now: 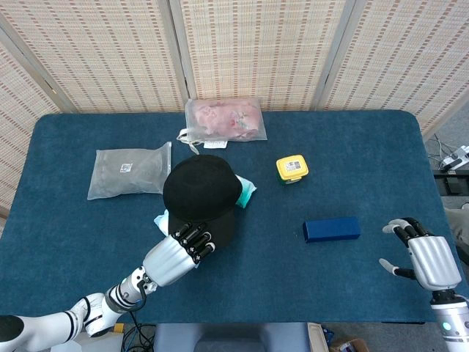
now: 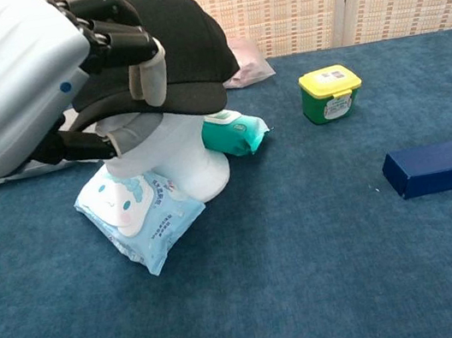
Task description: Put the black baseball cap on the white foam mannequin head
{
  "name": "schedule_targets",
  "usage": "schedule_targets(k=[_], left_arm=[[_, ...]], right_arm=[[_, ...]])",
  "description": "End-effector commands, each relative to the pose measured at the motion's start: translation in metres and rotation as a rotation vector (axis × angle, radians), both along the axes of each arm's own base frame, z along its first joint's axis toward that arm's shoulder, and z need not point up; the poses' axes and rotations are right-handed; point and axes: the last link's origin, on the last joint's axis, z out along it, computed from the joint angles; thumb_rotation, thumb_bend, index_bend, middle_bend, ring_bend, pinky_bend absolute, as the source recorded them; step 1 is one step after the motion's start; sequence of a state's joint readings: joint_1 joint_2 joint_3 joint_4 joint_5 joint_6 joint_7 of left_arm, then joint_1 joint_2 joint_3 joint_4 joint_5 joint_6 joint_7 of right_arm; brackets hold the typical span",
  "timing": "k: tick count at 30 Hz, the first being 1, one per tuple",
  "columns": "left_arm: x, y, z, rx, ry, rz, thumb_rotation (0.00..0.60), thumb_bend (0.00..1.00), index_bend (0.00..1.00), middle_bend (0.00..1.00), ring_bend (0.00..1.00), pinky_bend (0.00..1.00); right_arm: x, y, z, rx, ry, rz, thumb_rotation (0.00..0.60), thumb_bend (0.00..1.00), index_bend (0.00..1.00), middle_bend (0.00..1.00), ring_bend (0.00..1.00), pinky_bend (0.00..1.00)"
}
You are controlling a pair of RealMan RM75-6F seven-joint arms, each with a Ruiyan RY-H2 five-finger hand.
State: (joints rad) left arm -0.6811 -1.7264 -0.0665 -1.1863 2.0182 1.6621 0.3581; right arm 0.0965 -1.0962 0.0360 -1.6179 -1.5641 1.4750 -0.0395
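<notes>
We are in the seating step: the black cap already sits over the top of the white foam head, pulled low enough that in the chest view only the lower face, neck and base show beneath the brim. From the head view the cap covers the foam head entirely, so we cannot judge from above how squarely it sits.

Our left hand has hold of the cap at its brim, with the fingers curled over the top of the brim and the thumb tucked beneath it, so the brim is pinched between them. In the head view that same left hand reaches in from the near edge of the counter to the front of the cap. Our right hand hangs well apart at the far right edge, fingers loosely spread and holding nothing.

The foam head stands on the counter with a blue-and-white wipes pack against its base and a teal pack just behind it.

We judge the task nearly done. What remains calls for loosening the pinch on the brim and drawing the left hand back toward us without dragging the cap off or tipping the light foam head, which looks easy to topple
</notes>
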Motion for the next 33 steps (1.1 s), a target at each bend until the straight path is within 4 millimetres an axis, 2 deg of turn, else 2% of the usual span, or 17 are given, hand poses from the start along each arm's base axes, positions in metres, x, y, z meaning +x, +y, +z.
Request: schedule_targets(k=[1, 6, 14, 22, 33], left_arm=[[-0.004, -0.001, -0.002, 0.000, 0.002, 0.010, 0.600, 0.49, 0.59, 0.60, 0.36, 0.56], [-0.012, -0.001, -0.006, 0.001, 0.004, 0.037, 0.600, 0.49, 0.55, 0.58, 0.35, 0.56], [-0.024, -0.002, -0.007, 0.000, -0.004, 0.070, 0.600, 0.49, 0.40, 0.54, 0.32, 0.56], [-0.037, -0.004, -0.006, 0.000, -0.011, 0.111, 0.600, 0.48, 0.30, 0.50, 0.29, 0.56], [-0.047, -0.010, -0.004, -0.006, -0.040, 0.142, 0.600, 0.48, 0.27, 0.48, 0.28, 0.56]], right_arm=[[0.000, 0.000, 0.000, 0.000, 0.000, -0.001, 0.600, 0.12, 0.37, 0.32, 0.23, 0.57], [0.000, 0.000, 0.000, 0.000, 0.000, -0.001, 0.600, 0.12, 0.37, 0.32, 0.23, 0.57], [0.000, 0.000, 0.000, 0.000, 0.000, -0.002, 0.600, 0.11, 0.37, 0.32, 0.23, 0.57], [0.000, -0.001, -0.001, 0.002, 0.005, -0.003, 0.600, 0.12, 0.37, 0.32, 0.23, 0.57], [0.000, -0.002, -0.001, 0.003, 0.008, -0.006, 0.600, 0.12, 0.37, 0.32, 0.23, 0.57]])
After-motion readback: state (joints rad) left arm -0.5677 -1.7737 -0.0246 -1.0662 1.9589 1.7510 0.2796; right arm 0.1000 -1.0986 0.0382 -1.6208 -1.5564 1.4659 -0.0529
